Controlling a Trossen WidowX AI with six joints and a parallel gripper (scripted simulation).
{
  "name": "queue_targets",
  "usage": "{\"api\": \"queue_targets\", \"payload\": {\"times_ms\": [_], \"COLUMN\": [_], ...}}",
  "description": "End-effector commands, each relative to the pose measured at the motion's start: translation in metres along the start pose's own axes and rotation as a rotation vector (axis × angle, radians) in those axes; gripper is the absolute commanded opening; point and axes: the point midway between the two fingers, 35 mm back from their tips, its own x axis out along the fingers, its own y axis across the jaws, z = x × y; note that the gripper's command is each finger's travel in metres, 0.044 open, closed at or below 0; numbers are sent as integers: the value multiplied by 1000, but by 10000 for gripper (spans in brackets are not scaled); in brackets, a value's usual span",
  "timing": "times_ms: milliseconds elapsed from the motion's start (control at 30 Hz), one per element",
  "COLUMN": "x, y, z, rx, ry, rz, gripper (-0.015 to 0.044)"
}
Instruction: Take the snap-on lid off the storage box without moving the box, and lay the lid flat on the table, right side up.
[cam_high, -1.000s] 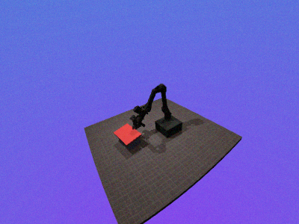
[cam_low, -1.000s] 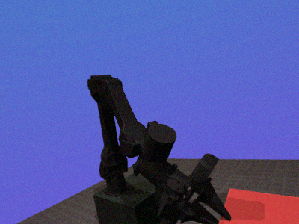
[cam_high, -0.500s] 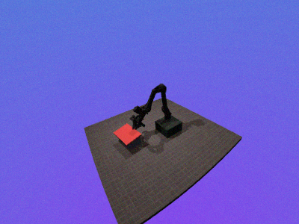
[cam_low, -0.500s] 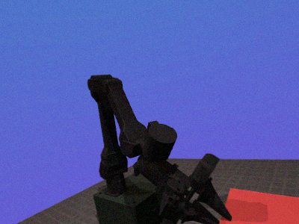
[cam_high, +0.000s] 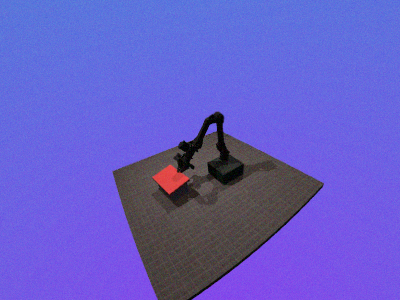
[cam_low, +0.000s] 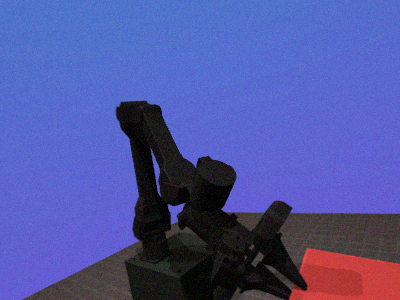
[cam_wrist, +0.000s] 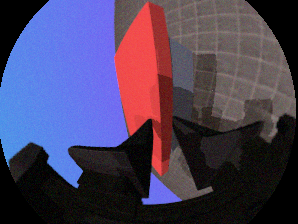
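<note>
The red square lid (cam_high: 167, 181) (cam_low: 380, 282) (cam_wrist: 139, 67) lies over the grey-blue storage box (cam_high: 180, 191) (cam_wrist: 181, 62), top face up. The box stands on the table, and its wall shows just under the lid in the wrist view. Whether the lid is fully seated or slightly lifted along the gripped side, I cannot tell. My gripper (cam_high: 181, 171) (cam_low: 298, 293) (cam_wrist: 161, 120) is shut on the lid's edge nearest the arm's base, one finger above it and one below. The lower finger hides part of the box wall.
The arm's dark base block (cam_high: 225, 169) (cam_low: 165, 270) stands on the tiled table (cam_high: 215, 235) beside the box. The table's edge (cam_high: 123, 202) runs beyond the box on the left in the top view.
</note>
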Motion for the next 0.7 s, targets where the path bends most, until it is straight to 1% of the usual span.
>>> {"api": "queue_targets", "payload": {"times_ms": [0, 667], "x": [-5, -16], "y": [11, 35], "z": [1, 1], "rx": [-2, -3], "ry": [-5, -5], "rz": [14, 15], "gripper": [0, 0]}}
